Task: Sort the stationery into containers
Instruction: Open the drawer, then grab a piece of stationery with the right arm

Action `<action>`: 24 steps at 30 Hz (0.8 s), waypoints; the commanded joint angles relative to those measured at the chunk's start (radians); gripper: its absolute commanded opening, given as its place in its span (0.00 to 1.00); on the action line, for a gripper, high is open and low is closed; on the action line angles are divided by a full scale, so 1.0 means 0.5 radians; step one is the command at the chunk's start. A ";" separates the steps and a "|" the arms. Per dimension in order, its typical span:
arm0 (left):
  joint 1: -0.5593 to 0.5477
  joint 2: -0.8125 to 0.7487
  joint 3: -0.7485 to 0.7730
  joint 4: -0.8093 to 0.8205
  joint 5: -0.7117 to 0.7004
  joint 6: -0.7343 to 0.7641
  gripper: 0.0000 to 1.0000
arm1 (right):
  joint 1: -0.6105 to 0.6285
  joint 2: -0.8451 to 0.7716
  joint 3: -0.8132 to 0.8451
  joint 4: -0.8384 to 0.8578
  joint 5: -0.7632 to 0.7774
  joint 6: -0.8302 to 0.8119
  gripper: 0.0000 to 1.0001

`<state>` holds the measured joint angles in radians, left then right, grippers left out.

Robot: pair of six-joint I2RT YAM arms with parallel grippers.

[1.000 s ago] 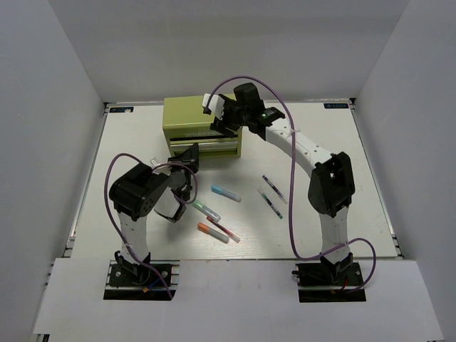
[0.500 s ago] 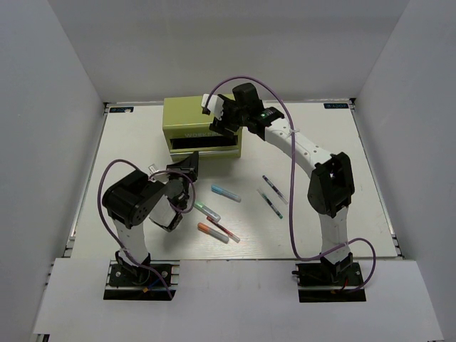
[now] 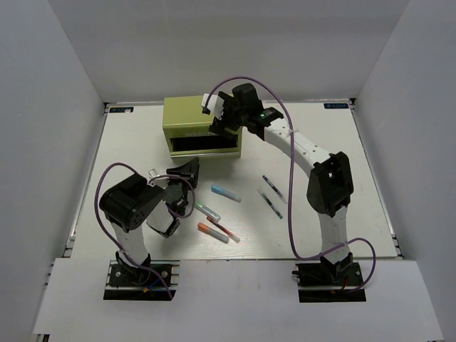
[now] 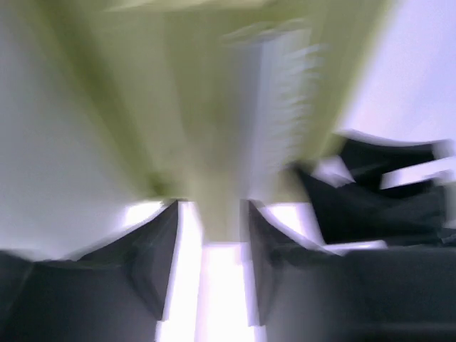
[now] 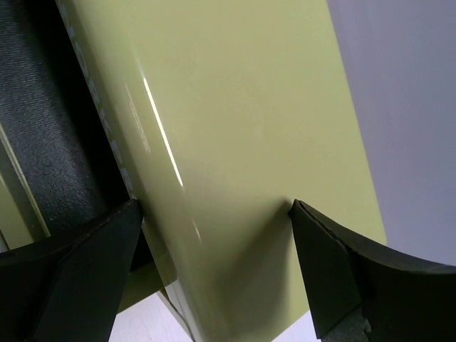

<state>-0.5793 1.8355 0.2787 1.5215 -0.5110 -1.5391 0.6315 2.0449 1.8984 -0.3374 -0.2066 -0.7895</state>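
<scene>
Stationery: all six pieces lie loose on the table (image 3: 335, 164), in front of the chest and between the two arms; none is in a container. Blue-ended marker (image 3: 226, 194) is nearest the chest; green-ended marker (image 3: 207, 211) below it; orange-ended marker (image 3: 212, 232) nearest the arm bases, with the thin red pen (image 3: 216, 224) just beside it, possibly touching. The two thin dark pens (image 3: 274, 189) (image 3: 270, 203) lie parallel, off to the right, apart from the rest.

Tool chest (image 3: 189, 117): olive-green, at the far middle-left of the table; one drawer (image 3: 203, 146) stands pulled out, dark lining visible.

Right gripper (image 3: 219, 121): over the chest's top right corner; fingers spread wide with the olive metal filling the span between them in the right wrist view.

Left gripper (image 3: 189, 171): just in front of the drawer; left wrist view badly blurred; fingers (image 4: 160, 263) stand a little apart with an olive strip reaching between the tips; cannot tell whether it is pinched or free.
</scene>
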 commanded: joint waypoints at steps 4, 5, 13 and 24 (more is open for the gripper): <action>-0.029 -0.090 -0.165 0.452 0.010 0.102 0.75 | -0.057 0.006 0.050 0.052 0.051 -0.016 0.90; -0.029 -0.124 -0.189 0.430 0.010 0.102 0.85 | -0.054 -0.024 0.038 0.052 0.021 -0.013 0.90; 0.008 -0.437 -0.278 0.164 0.172 0.185 1.00 | -0.066 -0.276 -0.194 0.095 -0.075 -0.026 0.90; 0.026 -1.246 -0.478 -0.657 0.439 0.375 1.00 | -0.134 -1.055 -0.943 0.006 -0.553 -0.160 0.78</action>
<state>-0.5739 1.3930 0.0540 1.2907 -0.3622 -1.4155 0.5812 1.6608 1.5127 -0.3237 -0.3321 -0.8116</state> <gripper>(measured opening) 0.990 0.810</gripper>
